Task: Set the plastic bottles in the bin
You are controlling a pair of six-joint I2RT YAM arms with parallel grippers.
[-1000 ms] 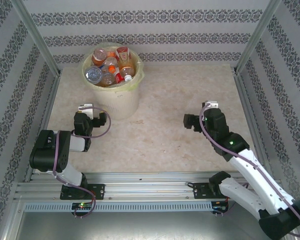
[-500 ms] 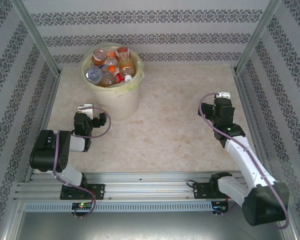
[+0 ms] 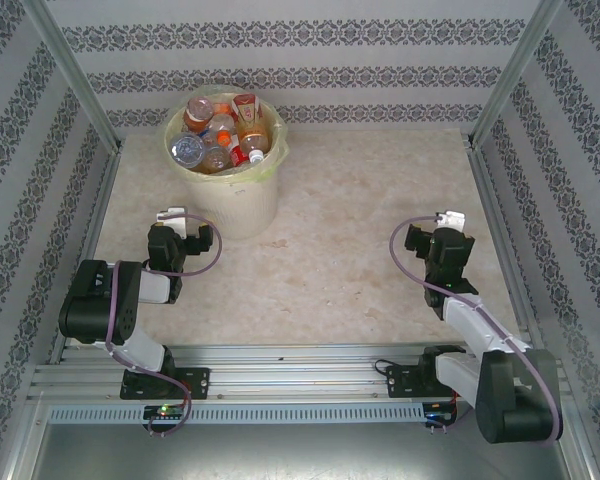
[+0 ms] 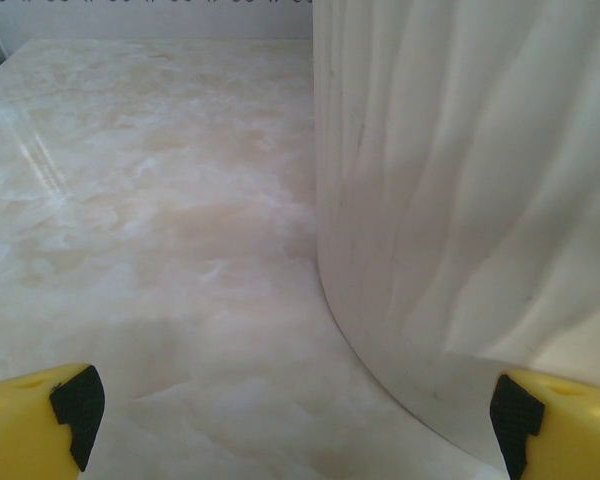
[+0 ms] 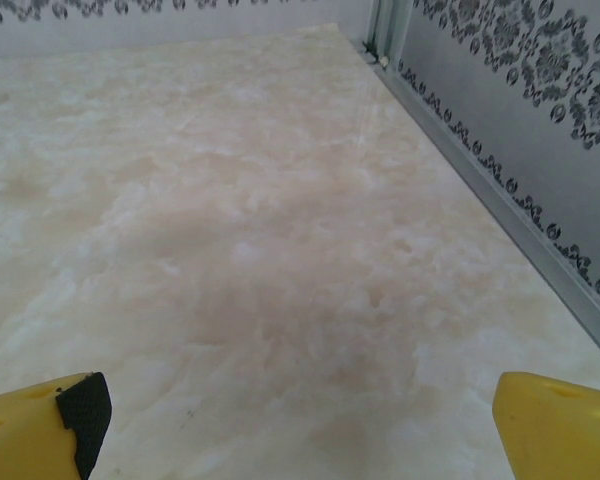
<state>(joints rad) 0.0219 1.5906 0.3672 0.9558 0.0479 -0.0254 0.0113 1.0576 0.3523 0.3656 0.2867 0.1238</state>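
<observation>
The bin [image 3: 238, 205], a pale yellow bucket lined with a yellowish bag, stands at the table's back left. Several plastic bottles [image 3: 220, 135] with red, orange and white labels are piled in it up to the rim. Just to the bin's front left, my left gripper [image 3: 183, 228] is open and holds nothing. In the left wrist view the bin's ribbed wall [image 4: 460, 180] rises close on the right, ahead of the left gripper [image 4: 295, 440]. My right gripper [image 3: 435, 238] is open and empty, low over bare table on the right side. In the right wrist view, bare table lies between the right gripper's [image 5: 300, 440] yellow fingertips [image 5: 550, 420].
Patterned walls with metal frame posts enclose the marbled tabletop [image 3: 350, 230]. The right wall's metal rail [image 5: 500, 200] runs close beside the right gripper. A metal rail [image 3: 280, 360] carrying both arm bases spans the near edge.
The right arm has drawn back from the table's middle toward the right wall and its base, folding up. The left arm and the bin have not moved.
</observation>
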